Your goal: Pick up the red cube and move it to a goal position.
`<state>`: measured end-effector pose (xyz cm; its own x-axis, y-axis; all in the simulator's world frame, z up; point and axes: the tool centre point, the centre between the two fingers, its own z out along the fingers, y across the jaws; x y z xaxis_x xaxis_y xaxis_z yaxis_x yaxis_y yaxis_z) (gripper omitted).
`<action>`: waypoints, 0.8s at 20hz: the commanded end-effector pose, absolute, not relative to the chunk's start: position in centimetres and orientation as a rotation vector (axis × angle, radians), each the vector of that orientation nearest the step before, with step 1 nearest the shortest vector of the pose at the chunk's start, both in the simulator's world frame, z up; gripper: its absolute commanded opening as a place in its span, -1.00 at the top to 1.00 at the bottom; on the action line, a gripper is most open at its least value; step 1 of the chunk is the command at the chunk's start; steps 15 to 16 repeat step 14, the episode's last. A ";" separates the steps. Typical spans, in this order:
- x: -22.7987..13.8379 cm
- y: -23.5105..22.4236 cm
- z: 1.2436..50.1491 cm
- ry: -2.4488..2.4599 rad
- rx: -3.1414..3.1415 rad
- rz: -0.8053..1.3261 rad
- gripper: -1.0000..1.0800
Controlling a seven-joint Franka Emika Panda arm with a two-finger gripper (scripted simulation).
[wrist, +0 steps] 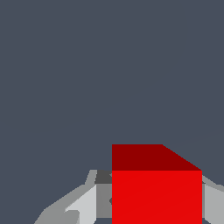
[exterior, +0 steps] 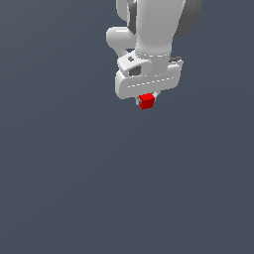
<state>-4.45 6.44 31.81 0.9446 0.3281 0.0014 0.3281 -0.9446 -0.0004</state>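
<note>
Hanging in the upper part of the exterior view: the white Franka arm (exterior: 156,30), wrist pointed straight down, broad white gripper body (exterior: 147,82) at its end. Tucked right under that body, the tiny bright red plain-faced cube (exterior: 146,101), much narrower than the housing above it. Pinched there between the pale grey fingers (exterior: 139,101), only slivers of them peeking out on either side of the red, one toward the exterior view's left and one toward the exterior view's right. Closed on the cube, then, not spread wide and not pressed flat together.

Nothing but flat slate-grey around and beneath in that view; bench or backdrop, cannot tell which, and no shadow to settle whether the cube touches anything below. Held clear of any visible edge, in any case.

Switching to the wrist view: same red cube (wrist: 156,197) filling the lower portion of the picture, bright front face square-on, darker red face (wrist: 146,157) slanting away behind it. Light grey finger surfaces (wrist: 85,203) flanking it, one side showing a long pale pad running up to the cube's edge, the other (wrist: 213,203) just a narrow strip touching the opposite edge. Darker grey block between pad and cube, too blocky to identify. Beyond the cube, plain slate-grey all the way across.
</note>
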 end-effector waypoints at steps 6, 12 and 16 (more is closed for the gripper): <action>-4.3 6.6 36.1 -0.522 -3.098 0.000 1.00; -4.2 6.6 37.3 -0.522 -3.098 0.000 1.00; -4.1 6.6 37.3 -0.522 -3.098 0.000 1.00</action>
